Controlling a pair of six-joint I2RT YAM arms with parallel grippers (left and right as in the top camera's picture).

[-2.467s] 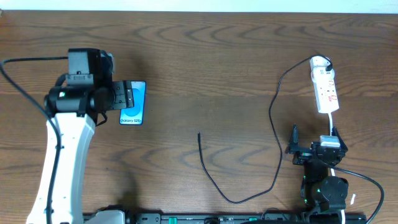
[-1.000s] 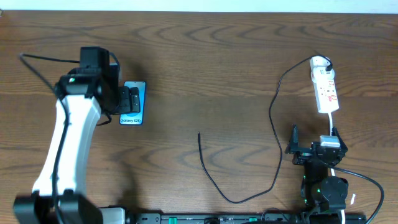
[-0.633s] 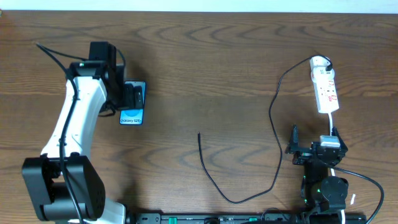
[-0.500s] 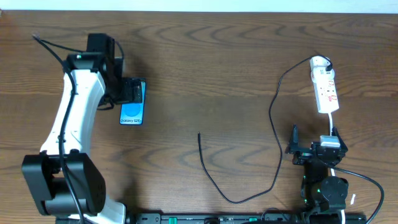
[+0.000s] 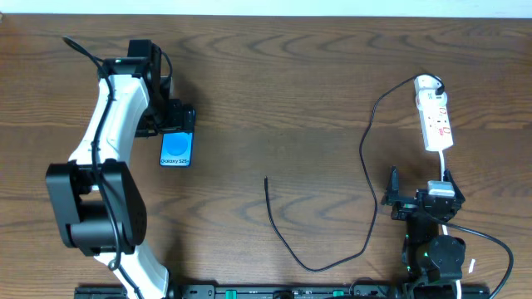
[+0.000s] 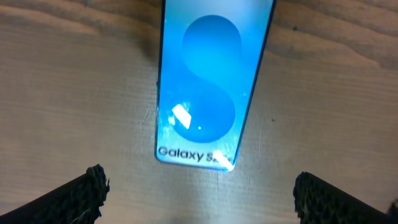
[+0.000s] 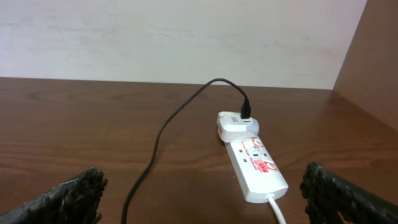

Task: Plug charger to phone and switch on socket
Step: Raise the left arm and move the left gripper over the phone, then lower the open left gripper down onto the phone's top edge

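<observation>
The phone (image 5: 175, 150) lies flat at the table's left, its blue screen up; in the left wrist view the phone (image 6: 211, 81) sits just ahead of the fingertips. My left gripper (image 5: 177, 122) hovers over its far end, open (image 6: 202, 194), touching nothing. The charger (image 5: 283, 237) curls across the middle, its free plug tip (image 5: 266, 179) on bare wood. Its other end goes into a white adapter (image 7: 237, 124) on the socket (image 5: 435, 116). My right gripper (image 5: 420, 187) stands open just short of the socket (image 7: 255, 165), which lies ahead of its spread fingers (image 7: 202, 194).
The socket's white cord (image 7: 277, 208) runs back toward my right arm (image 5: 432, 249). The left arm (image 5: 108, 158) arches along the table's left side. A pale wall (image 7: 186, 37) backs the far edge, and a wooden panel (image 7: 373, 56) stands at the far right.
My left arm has swung toward the table's far side, and its gripper has come down over the phone's far end, still open. The right arm, charger and socket have not moved.
</observation>
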